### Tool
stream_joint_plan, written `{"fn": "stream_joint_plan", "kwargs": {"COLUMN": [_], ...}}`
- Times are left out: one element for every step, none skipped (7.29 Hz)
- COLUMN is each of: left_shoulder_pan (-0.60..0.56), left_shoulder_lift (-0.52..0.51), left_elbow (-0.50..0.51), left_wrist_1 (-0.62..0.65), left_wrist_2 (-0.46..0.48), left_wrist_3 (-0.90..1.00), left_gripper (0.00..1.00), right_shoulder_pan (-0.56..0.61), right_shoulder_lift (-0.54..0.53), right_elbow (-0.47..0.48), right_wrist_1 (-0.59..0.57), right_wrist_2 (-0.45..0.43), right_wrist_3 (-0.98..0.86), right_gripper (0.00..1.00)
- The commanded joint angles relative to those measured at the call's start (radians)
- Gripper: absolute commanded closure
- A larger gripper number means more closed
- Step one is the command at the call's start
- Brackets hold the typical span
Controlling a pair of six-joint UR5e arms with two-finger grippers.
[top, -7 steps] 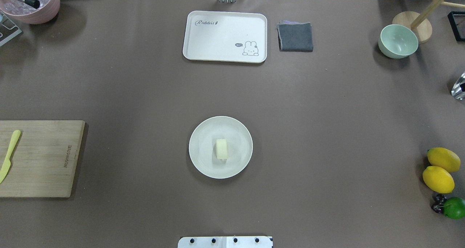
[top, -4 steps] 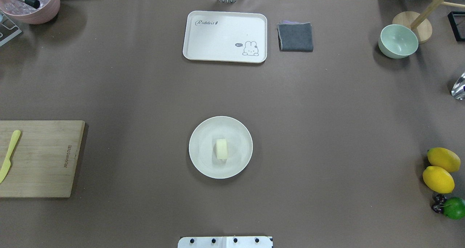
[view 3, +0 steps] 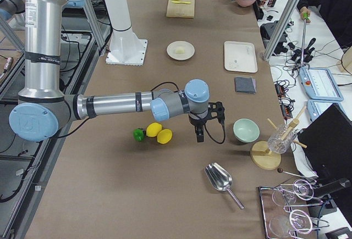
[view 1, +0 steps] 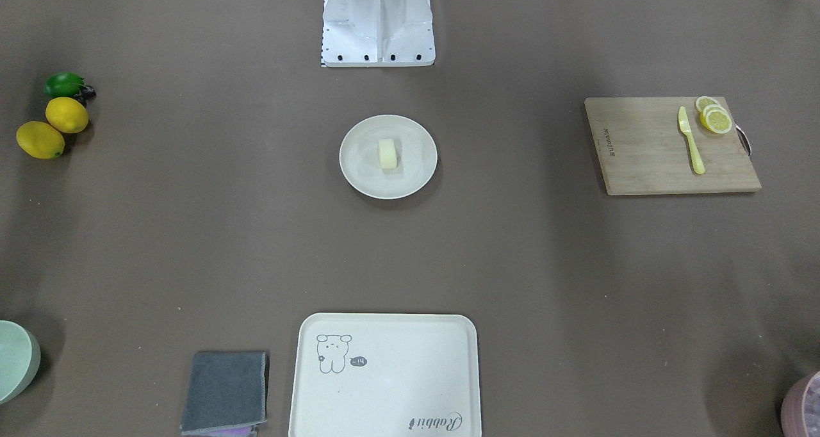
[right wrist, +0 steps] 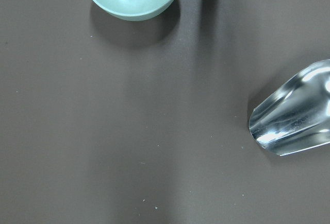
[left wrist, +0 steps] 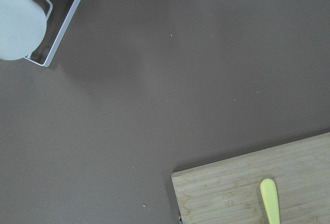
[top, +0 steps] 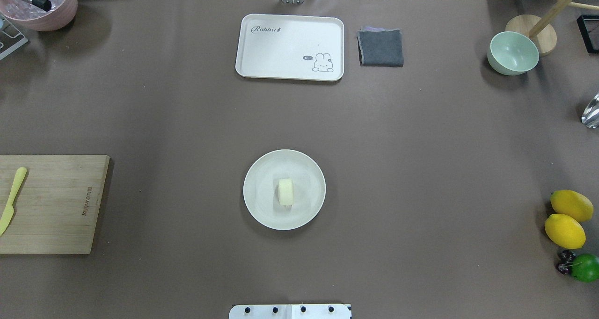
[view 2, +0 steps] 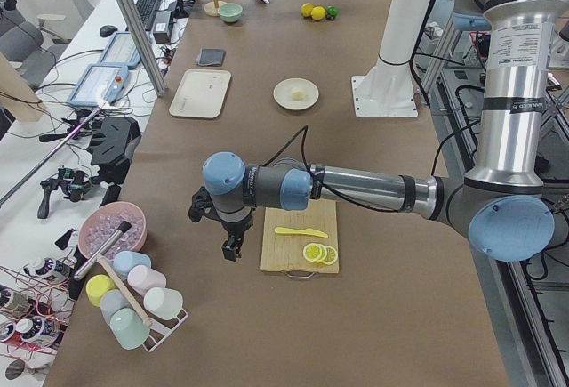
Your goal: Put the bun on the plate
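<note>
The bun [top: 285, 192], a small pale cream lump, lies near the middle of the round cream-white plate [top: 255, 206] at the table's centre, also seen as bun [view 1: 387, 154] on plate [view 1: 359, 171]. Nothing is touching it. My left gripper [view 2: 233, 249] hangs over bare table beside the wooden cutting board [view 2: 299, 237], far from the plate; I cannot tell whether it is open or shut. My right gripper [view 3: 199, 136] hangs near the lemons [view 3: 159, 133] and the green bowl [view 3: 246, 130], also far from the plate; its state I cannot tell either.
A rectangular rabbit tray [top: 290, 47] and a grey folded cloth [top: 380, 47] lie at the far edge. The cutting board [top: 47, 204] carries a yellow knife [top: 11, 199]. Lemons [top: 566, 218], a lime [top: 585, 267], a metal scoop [right wrist: 294, 116] and a pink ice bowl [top: 40, 3] sit at the sides.
A dark shape over the metal scoop at the overhead view's right edge has slipped out of view. The bun and plate have not moved.
</note>
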Motion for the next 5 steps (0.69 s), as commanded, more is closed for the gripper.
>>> {"fn": "stream_joint_plan", "kwargs": {"left_shoulder_pan": [0.001, 0.002, 0.002, 0.002, 0.002], "left_shoulder_lift": [-0.013, -0.014, -0.011, -0.002, -0.003], "left_elbow": [-0.007, -0.008, -0.004, -0.017, -0.010], "left_wrist_1": [-0.008, -0.036, -0.060, -0.064, -0.067], "left_wrist_2": [-0.005, -0.010, -0.012, -0.012, -0.012], "left_wrist_3": [0.005, 0.011, 0.010, 0.010, 0.011], "left_gripper": [0.02, 0.02, 0.02, 0.02, 0.02], "right_shoulder_pan": [0.003, 0.013, 0.019, 0.036, 0.035], "right_shoulder_lift": [-0.018, -0.034, -0.049, -0.049, -0.045], "right_elbow": [0.001, 0.002, 0.021, 0.024, 0.022], "right_wrist_1": [0.005, 0.008, 0.007, 0.005, 0.005], "right_wrist_2": [-0.001, 0.002, 0.001, 0.001, -0.002], "right_wrist_3": [-0.006, -0.041, -0.045, -0.046, -0.046], "right_gripper": [0.00, 0.00, 0.00, 0.00, 0.00]}}
